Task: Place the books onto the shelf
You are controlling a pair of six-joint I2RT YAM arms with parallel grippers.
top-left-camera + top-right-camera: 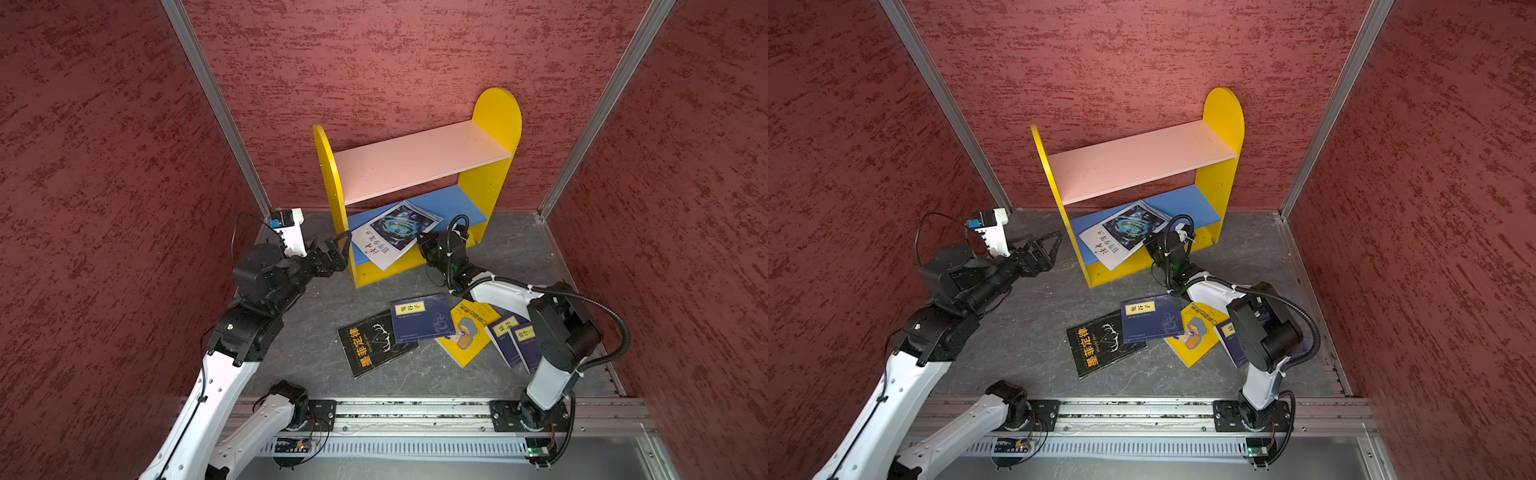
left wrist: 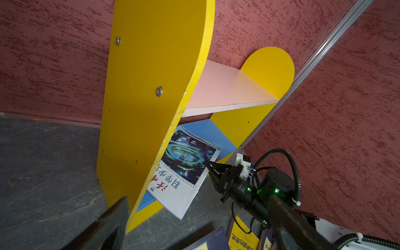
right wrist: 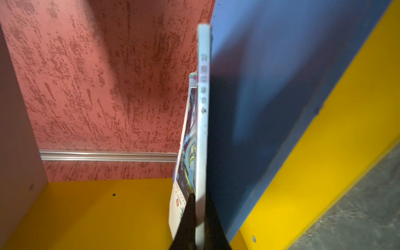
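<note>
White book (image 1: 395, 232) sits tilted in the lower tier of the shelf (image 1: 496, 124), over the blue board (image 1: 453, 203), with one corner jutting out past the front strip. My right tool (image 1: 420, 242) is clamped on the book's right-hand edge. The right wrist view shows both fingers (image 3: 188, 216) pinching it edge-on. My left tool (image 1: 1050, 245) stands with its jaws wide and grips nothing, just outside the shelf's left panel. On the desk (image 1: 311, 324) in front of the shelf lie the rest. A black book (image 1: 372, 343) has a navy book (image 1: 422, 318) over its corner. A yellow book (image 1: 467, 332) lies partly under that navy one. Two more navy books (image 1: 505, 336) lie side by side, partly hidden by my right arm.
</note>
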